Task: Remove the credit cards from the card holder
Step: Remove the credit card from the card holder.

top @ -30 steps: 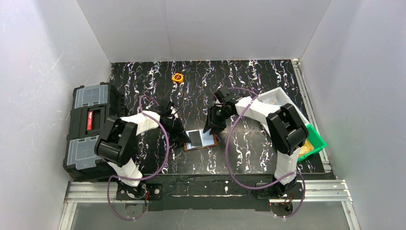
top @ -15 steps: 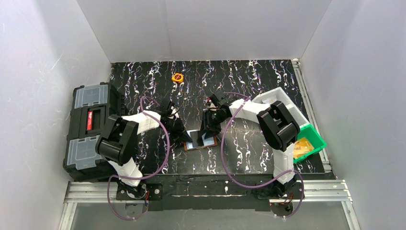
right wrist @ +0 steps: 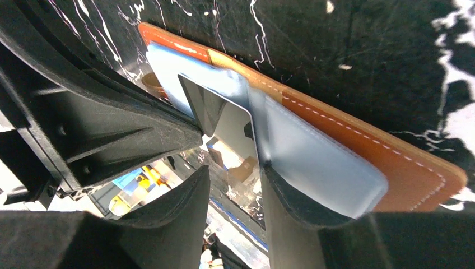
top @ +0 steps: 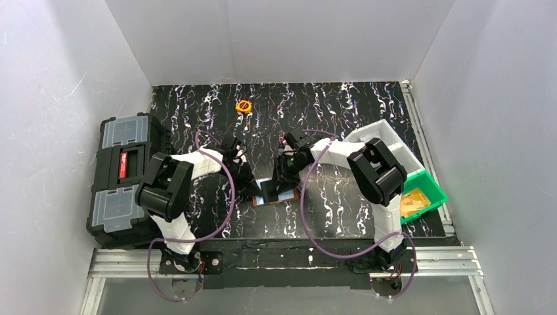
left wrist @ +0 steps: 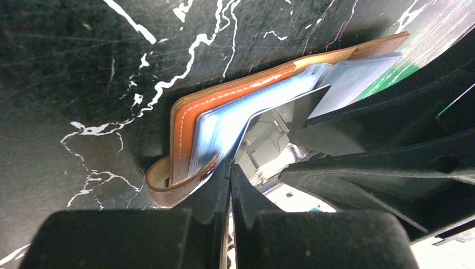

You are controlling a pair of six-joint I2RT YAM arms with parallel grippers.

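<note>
Table (top: 368,105): black, white-veined.
Toolbox (top: 121,177): black, grey lids, on the table, along its left edge.
White bin (top: 387,134) and green bin (top: 433,190): on the right side.
Card holder (left wrist: 185,117): brown leather, lying open at near centre between both arms.
Left gripper (left wrist: 229,179): fingers pressed together, tips against the holder's curled edge.
Right gripper (right wrist: 234,170): fingers apart, straddling a shiny credit card (right wrist: 221,120) that juts from a blue-grey pocket.
Round orange object (top: 244,105): far side, well apart.
</note>
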